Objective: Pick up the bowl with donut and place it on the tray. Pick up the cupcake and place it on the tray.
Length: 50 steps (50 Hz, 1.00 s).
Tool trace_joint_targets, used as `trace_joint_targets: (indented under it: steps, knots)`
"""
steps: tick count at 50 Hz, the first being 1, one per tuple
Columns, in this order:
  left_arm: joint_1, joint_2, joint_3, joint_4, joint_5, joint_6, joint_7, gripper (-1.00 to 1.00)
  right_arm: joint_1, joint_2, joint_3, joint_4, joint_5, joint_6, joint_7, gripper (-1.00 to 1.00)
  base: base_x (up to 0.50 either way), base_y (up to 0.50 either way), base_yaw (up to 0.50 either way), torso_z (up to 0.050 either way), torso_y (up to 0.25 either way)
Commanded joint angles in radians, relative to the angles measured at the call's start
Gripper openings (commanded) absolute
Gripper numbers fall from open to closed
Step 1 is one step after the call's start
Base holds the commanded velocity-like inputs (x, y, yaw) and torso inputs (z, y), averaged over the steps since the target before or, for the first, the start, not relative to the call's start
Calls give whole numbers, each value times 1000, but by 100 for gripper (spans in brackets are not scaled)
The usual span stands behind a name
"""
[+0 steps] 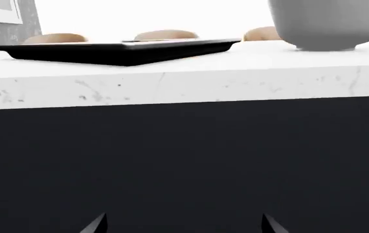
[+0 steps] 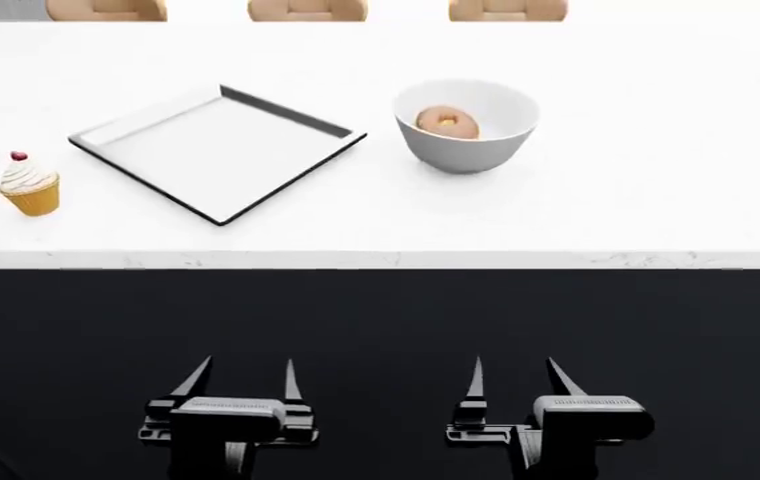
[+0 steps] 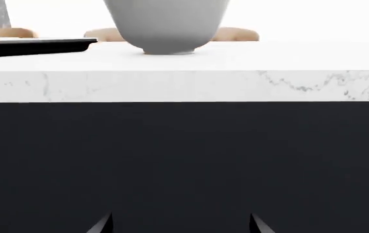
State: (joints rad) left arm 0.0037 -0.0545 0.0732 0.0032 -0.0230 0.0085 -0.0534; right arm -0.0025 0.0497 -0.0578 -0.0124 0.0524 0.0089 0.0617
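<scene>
**Both pincers parked low, bowl ahead of the right arm**

Seen from the head camera, a white marble worktop (image 2: pixel 647 160) carried everything, and it stood higher than, and beyond, both arms.

At far left sat the cupcake (image 2: pixel 29 184), upright, cherry on top, well apart from the rest. Next came the tray (image 2: pixel 133 133), flat, turned so one corner faced the robot, with nothing on it. Right of the tray, near but not touching, stood the bowl (image 2: pixel 467 125) with the donut (image 2: pixel 447 122) lying inside.

Below the worktop's front edge, before its dark face, the left pincer (image 2: pixel 241 380) and the right pincer (image 2: pixel 512 378) both pointed forward, fingers spread apart, gripping nothing.

The deciding relation: the bowl lay forward and up from the right pincer, almost straight ahead, slightly toward the robot's left. The right wrist camera showed it nearly centred above the worktop edge. The right arm looked the nearer one for it; the cupcake lay forward and left of the left pincer. Either arm would probably have to rise above the edge before reaching.
</scene>
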Motion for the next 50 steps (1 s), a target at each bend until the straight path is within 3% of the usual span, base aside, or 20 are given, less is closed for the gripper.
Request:
trace_joint_targets:
  steps: [1, 31, 41, 50]
  knots:
    - [7, -20, 30, 22, -15, -6, -15, 100, 1, 19, -22, -3, 22, 5, 22, 100, 0, 0, 0, 50, 0]
    - [9, -52, 57, 41, -49, 6, -65, 100, 2, 53, -46, -36, 88, 20, 55, 100, 0, 0, 0, 45, 0]
    - [47, -90, -17, 389, -119, -182, -134, 100, -36, 136, 33, -412, 254, 311, 87, 100, 0, 0, 0, 0, 0]
    - [35, -112, -45, 527, -143, -324, -178, 100, -32, 197, 60, -603, 325, 479, 134, 100, 0, 0, 0, 0, 0]
